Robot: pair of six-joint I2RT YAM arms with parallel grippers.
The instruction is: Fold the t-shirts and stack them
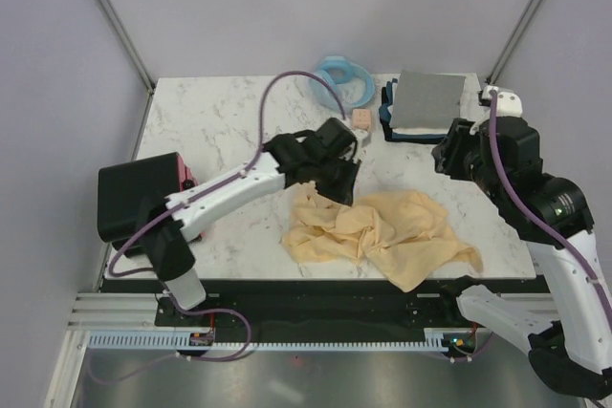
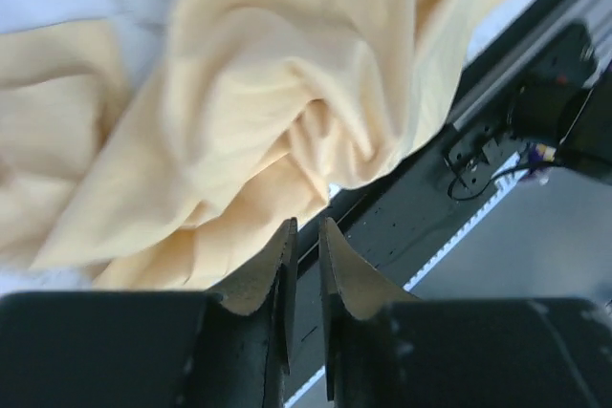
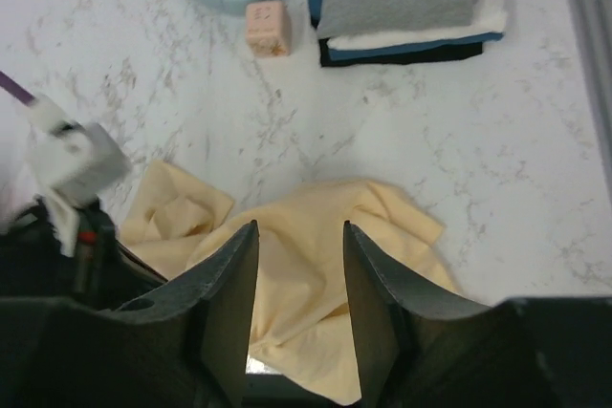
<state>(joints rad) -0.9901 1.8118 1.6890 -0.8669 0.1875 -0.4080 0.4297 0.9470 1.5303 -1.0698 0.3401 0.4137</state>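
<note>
On the counter [image 1: 220, 131] you are facing a crumpled yellow shirt [image 1: 382, 231], left claw [image 2: 306, 228] barely parted, right claw [image 3: 299, 231] spread; flattening likely comes next.

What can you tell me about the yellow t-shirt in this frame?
The yellow t-shirt is soft, pale cream cloth, unfolded and crumpled into deep folds. It lies on the marble table near the front edge, which one corner reaches. The left pincer hangs by its far left corner with nothing between its fingers.
</note>
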